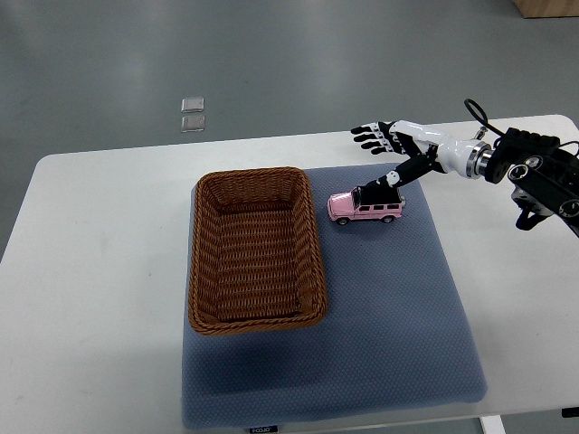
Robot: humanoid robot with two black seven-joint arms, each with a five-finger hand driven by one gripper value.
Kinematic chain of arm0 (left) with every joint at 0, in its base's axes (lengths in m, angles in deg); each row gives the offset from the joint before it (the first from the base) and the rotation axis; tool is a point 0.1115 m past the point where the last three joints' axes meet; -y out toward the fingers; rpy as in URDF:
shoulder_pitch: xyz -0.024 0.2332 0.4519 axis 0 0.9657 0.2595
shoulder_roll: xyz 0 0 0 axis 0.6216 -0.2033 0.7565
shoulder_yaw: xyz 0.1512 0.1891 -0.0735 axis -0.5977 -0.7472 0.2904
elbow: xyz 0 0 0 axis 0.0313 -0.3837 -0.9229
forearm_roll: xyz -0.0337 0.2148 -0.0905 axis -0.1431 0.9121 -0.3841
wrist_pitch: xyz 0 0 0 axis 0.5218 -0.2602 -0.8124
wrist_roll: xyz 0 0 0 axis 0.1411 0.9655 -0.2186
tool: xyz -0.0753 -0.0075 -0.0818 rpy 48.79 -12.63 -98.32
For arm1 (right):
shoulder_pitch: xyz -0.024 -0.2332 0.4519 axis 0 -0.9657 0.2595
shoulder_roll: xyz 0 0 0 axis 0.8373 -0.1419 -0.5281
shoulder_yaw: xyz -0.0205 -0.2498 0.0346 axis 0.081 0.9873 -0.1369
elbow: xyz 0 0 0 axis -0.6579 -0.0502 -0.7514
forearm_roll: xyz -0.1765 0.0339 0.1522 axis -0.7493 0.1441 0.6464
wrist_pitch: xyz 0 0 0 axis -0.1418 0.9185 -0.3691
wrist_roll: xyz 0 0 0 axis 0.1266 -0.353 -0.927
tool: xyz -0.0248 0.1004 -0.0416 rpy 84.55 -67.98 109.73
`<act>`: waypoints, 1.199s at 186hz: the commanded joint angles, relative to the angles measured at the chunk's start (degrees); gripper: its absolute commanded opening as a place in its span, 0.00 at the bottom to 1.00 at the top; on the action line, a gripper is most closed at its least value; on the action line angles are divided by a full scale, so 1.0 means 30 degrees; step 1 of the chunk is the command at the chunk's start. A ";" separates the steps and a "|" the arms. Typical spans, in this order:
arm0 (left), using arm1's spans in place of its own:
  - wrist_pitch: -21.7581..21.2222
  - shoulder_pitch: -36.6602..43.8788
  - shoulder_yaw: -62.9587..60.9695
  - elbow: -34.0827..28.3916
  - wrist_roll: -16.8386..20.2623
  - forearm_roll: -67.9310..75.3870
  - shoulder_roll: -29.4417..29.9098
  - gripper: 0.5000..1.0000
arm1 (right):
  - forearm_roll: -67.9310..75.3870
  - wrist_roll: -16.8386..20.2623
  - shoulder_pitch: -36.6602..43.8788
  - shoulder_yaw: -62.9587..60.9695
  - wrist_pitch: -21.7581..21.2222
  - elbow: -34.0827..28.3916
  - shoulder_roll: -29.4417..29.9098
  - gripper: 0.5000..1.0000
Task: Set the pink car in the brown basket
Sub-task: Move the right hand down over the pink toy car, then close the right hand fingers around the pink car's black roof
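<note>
A pink toy car point(365, 207) with a dark roof stands upright on the blue-grey mat point(398, 307), just right of the brown wicker basket point(206, 271). The basket holds nothing. My right hand point(387, 154) reaches in from the right edge, fingers spread open behind the car. Its thumb point(384, 183) points down to the car's roof, touching or nearly touching it. The hand holds nothing. The left arm is out of view.
The mat lies on a white table point(90, 271). Two small clear squares point(192, 114) lie on the grey floor beyond the table's far edge. The right forearm with its black wrist housing point(543, 176) hangs over the table's right side.
</note>
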 commanded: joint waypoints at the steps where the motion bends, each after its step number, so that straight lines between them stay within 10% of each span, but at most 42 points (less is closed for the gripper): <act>1: 0.0001 -0.0002 0.0027 -0.0001 0.0000 0.0003 0.0000 1.00 | -0.1722 -0.0048 0.0218 0.0293 0.0000 -0.0232 0.0015 0.84; 223: 0.0001 -0.0002 -0.0002 -0.0001 0.0000 0.0003 0.0000 1.00 | -0.3011 0.0714 0.1888 0.7149 0.3633 0.1848 0.1890 0.71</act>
